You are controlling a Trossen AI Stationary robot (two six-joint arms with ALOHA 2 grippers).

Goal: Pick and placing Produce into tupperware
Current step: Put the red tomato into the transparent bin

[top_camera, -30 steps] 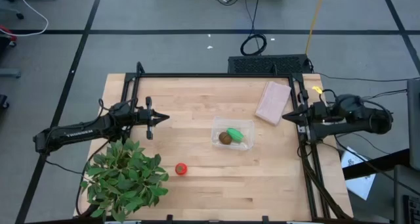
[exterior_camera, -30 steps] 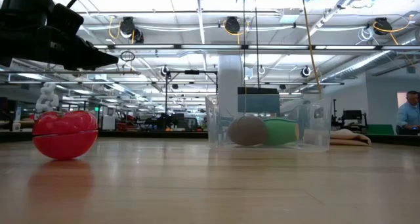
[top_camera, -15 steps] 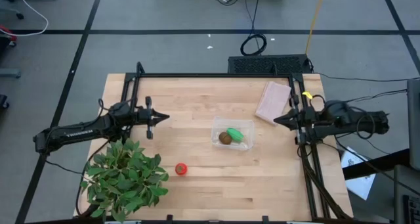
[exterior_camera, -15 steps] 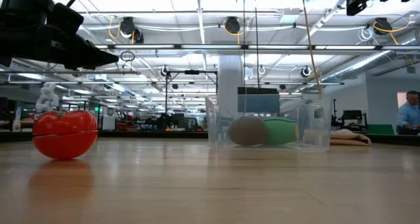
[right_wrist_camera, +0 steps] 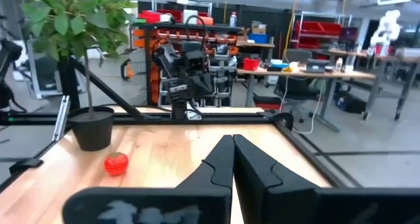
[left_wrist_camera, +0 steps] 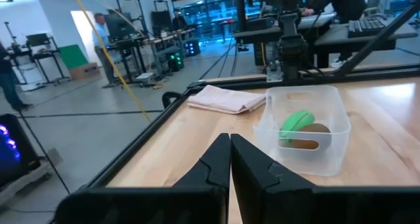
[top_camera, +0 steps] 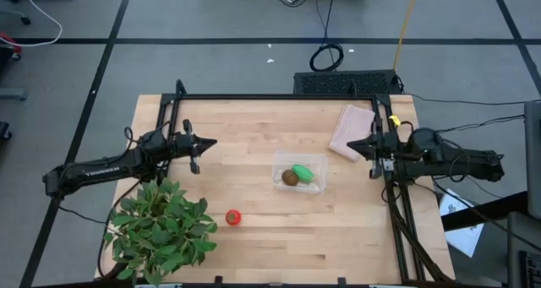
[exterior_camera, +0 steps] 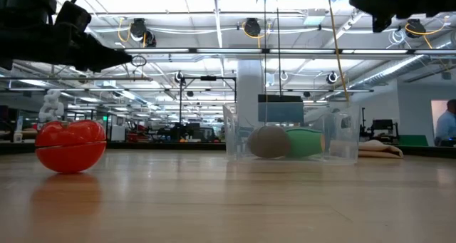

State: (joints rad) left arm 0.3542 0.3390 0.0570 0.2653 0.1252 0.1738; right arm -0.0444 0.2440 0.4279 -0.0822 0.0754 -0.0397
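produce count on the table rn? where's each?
3. The brown kiwi and the green piece sit side by side inside the clear tupperware. The red tomato lies loose on the wood beside the potted plant. Nothing looks hidden.

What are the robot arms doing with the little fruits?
They are not putting any produce into the clear tupperware right now. The brown kiwi and the green piece already lie inside it. The red tomato sits on the wooden table, near the leafy plant. Neither gripper holds anything: the left gripper and the right gripper are both shut, above opposite sides of the table.
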